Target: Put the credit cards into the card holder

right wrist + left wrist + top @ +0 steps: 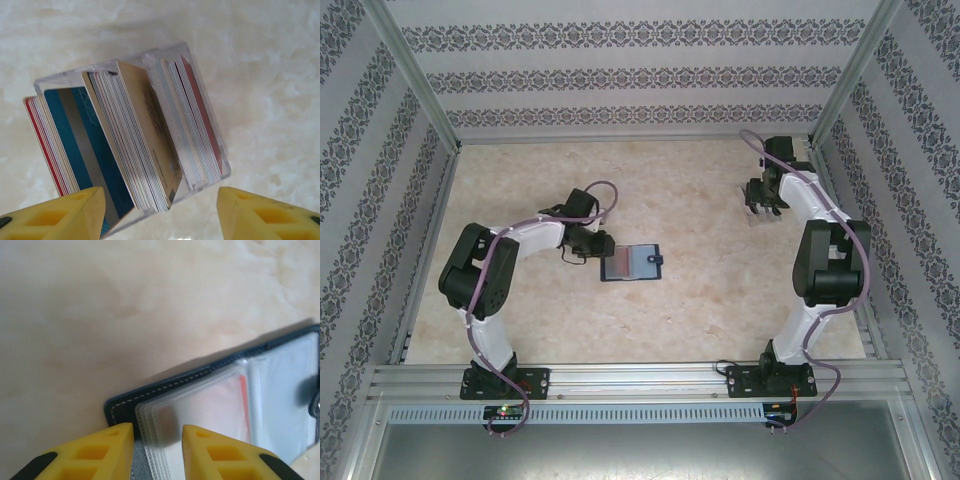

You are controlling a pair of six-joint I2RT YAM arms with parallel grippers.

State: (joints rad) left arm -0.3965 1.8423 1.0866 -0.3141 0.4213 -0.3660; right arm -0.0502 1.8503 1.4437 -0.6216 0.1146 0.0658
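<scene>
The card holder [632, 262], a navy wallet, lies open on the table with clear sleeves [200, 405] facing up and a red card edge [243, 395] showing inside one. My left gripper [593, 246] sits at its left edge. In the left wrist view the left gripper [158, 432] is open, its yellow fingers straddling the corner of the sleeves beside the stitched navy cover [122, 402]. At the back right my right gripper [761, 207] hangs over the credit cards [150, 135], several standing packed together. The right gripper [160, 197] is open wide, touching nothing.
The cards stand in a clear slotted plastic case [165, 50] [760, 220], also seen under the right gripper. The marble-patterned table [700, 320] is ringed by patterned walls and metal frame rails. The wallet's snap tab [656, 262] points right.
</scene>
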